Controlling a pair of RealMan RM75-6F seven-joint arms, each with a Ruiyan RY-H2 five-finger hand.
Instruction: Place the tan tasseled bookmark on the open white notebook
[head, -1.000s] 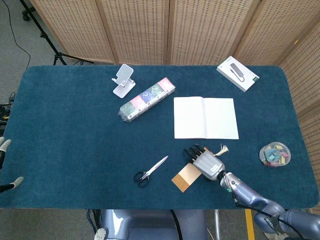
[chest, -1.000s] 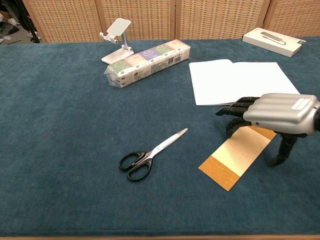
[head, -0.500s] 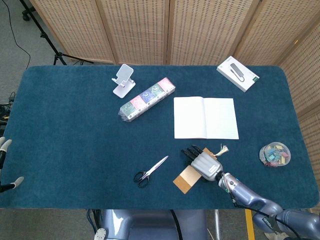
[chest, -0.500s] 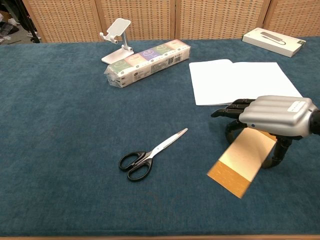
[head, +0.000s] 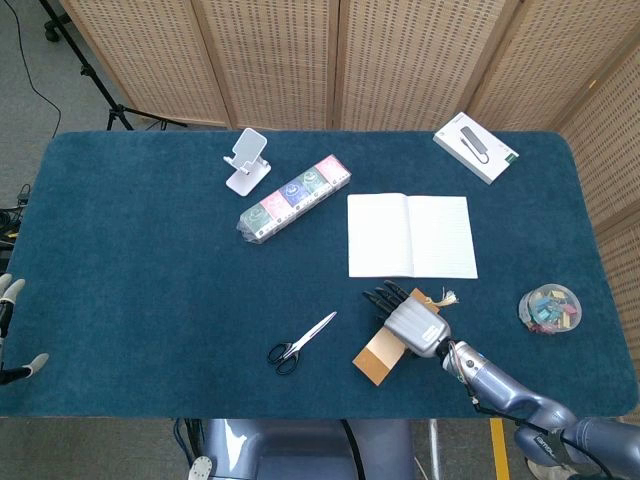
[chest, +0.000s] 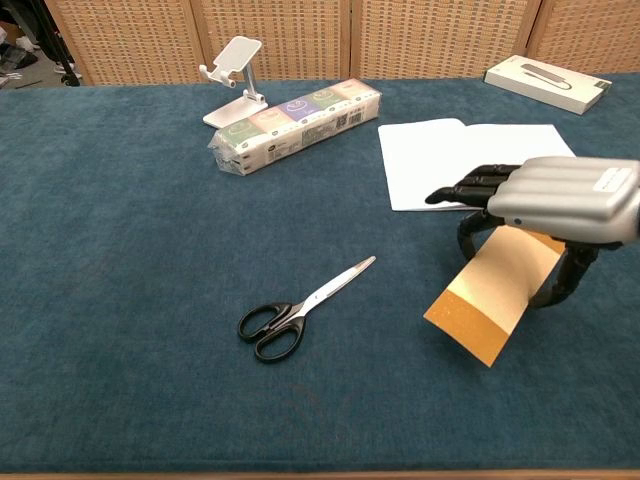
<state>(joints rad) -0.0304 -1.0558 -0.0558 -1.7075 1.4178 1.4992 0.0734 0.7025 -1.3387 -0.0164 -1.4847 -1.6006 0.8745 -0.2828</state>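
My right hand (head: 410, 322) (chest: 560, 205) holds the tan bookmark (head: 377, 357) (chest: 495, 295) lifted off the blue table, its darker lower end hanging down toward me. The tassel (head: 445, 297) sticks out past the hand toward the notebook. The open white notebook (head: 410, 236) (chest: 480, 163) lies flat just beyond the hand. My left hand (head: 12, 330) shows only as pale fingertips at the far left edge of the head view, off the table.
Black-handled scissors (head: 300, 343) (chest: 298, 308) lie left of the bookmark. A row of wrapped packets (head: 293, 198) and a white phone stand (head: 246, 160) sit at the back. A white box (head: 476, 147) lies back right, a bowl of clips (head: 549, 307) right.
The bookmark has risen off the cloth with my right hand, and both have shifted a little toward the notebook. The left hand has not moved.
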